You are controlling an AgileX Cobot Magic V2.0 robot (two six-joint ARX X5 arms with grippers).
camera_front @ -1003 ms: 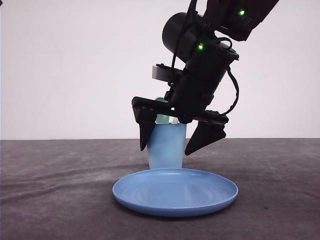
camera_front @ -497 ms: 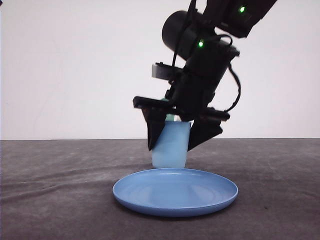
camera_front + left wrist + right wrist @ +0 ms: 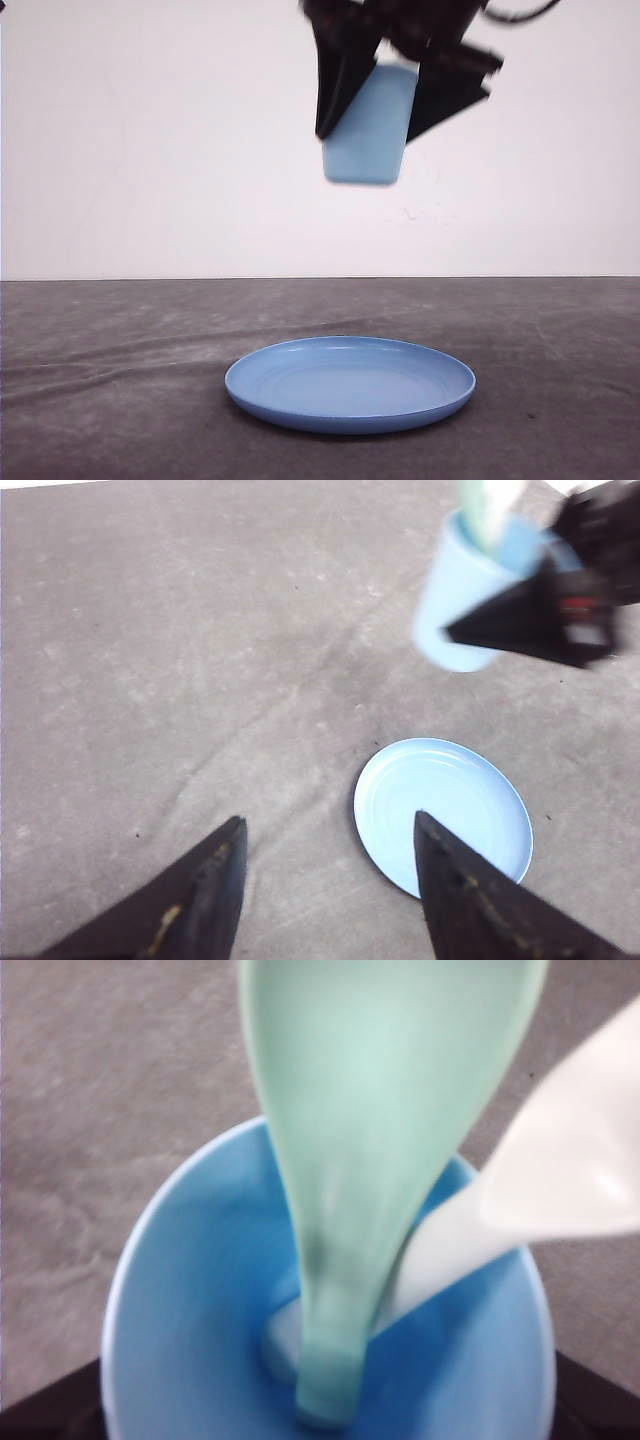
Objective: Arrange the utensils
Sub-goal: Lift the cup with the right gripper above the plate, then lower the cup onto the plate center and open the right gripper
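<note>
One light blue cup (image 3: 365, 125), smooth matte plastic, slightly tapered, hangs high above the table, tilted a little. The right gripper (image 3: 395, 100) has it clamped: two black wedge-shaped fingers press against its opposite walls, closed as far as the cup allows. Edges are blurred in the front view.

Inside the cup, two utensils, both handle-down. One mint-green spoon (image 3: 375, 1110), glossy plastic, oval bowl up and wide, narrowing to a slim neck that reaches the cup floor. One white fork (image 3: 560, 1185), smooth plastic, leaning against the spoon's neck; its tines run out of frame, so they cannot be counted.

One round blue plate (image 3: 350, 384), shallow, with a raised rim and faint concentric rings, sits flat on the table below the cup and well apart from it.

The left gripper (image 3: 325, 880) hovers above the table near the plate, its two dark pointed fingers spread wide, holding nothing.

The table (image 3: 120, 380) is covered in grey cloth, wrinkled in long soft creases. Behind it is a plain white wall (image 3: 150, 150).
</note>
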